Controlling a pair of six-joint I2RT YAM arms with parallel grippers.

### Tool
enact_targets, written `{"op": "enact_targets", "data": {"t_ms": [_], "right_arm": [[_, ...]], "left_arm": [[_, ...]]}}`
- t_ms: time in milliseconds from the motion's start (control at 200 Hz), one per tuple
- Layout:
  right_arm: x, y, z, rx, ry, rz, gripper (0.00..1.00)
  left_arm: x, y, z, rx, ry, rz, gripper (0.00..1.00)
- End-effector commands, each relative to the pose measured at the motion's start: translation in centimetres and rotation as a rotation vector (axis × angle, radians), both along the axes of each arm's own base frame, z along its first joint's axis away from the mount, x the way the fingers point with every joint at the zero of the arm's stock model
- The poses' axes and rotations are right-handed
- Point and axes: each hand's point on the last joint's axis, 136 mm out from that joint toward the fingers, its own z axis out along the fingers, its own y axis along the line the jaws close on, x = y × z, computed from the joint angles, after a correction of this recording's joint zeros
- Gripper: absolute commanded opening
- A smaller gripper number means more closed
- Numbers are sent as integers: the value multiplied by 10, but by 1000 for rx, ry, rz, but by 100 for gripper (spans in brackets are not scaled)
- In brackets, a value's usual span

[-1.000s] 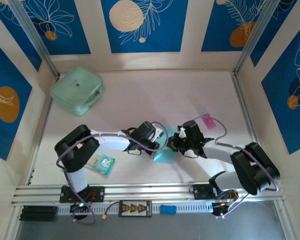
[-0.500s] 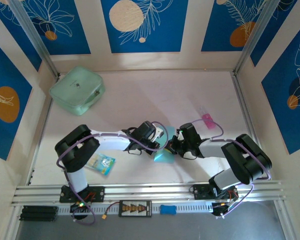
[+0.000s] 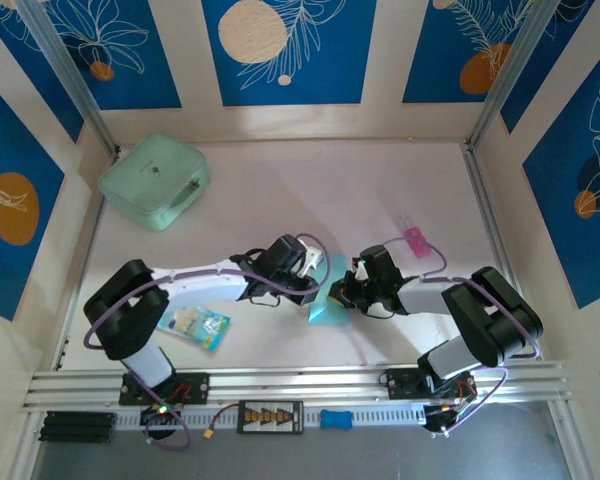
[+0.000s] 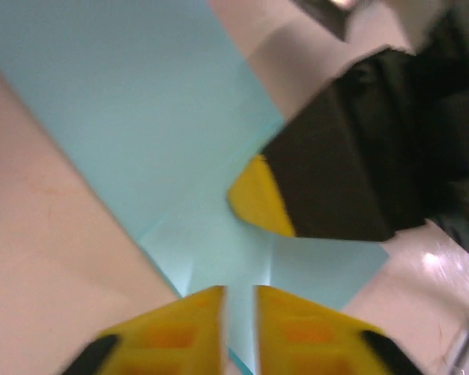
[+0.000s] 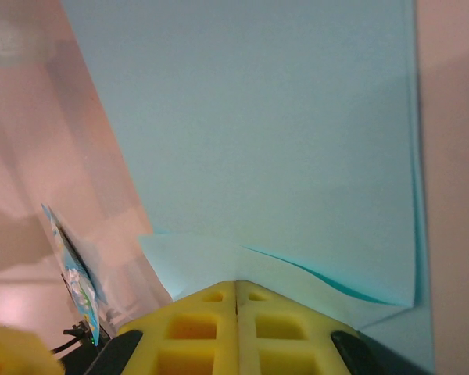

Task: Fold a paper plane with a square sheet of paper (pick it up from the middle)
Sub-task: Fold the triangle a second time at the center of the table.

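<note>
As for the light-blue paper (image 3: 323, 313): lies on the table (image 3: 280, 200), near the front and the middle, right between the two grippers. Looks partly folded, with creases and a raised flap.

As for the left arm (image 3: 195, 278): starts at the near left corner, bends at a high elbow, then stretches long and low to the right, all the way to the paper. As for the left gripper (image 4: 239, 305): points down at the paper's left side. Shows yellow fingers almost pressed together, with just a thin slit between. Hard to tell if any paper is caught in there.

As for the right arm (image 3: 430, 295): folds up tight at the near right corner, elbow sticking out to the right, then reaches left, low over the table. As for the right gripper (image 5: 236, 291): touches the paper from the right side, just beside the left gripper. Has yellow fingers pressed flat together, pinching a raised flap of the paper at the tips.

Far off in the back left corner: a mint-green pouch (image 3: 152, 180). Just beside the left arm, near its base: a small printed packet (image 3: 195, 325).
</note>
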Motion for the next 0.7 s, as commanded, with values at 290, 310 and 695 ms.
{"op": "enact_targets", "data": {"t_ms": [290,310,695], "right_arm": [[-18,-18,-27,-86,99,-21,0],[-18,-18,-27,-86,99,-21,0],[-19,-18,-27,-84,102,-19,0]], "left_arm": [[-44,-35,-4,-165,304,-148,0],[-44,-35,-5,-163,307,-148,0],[-40,-32,-30,-96,312,-125,0]]}}
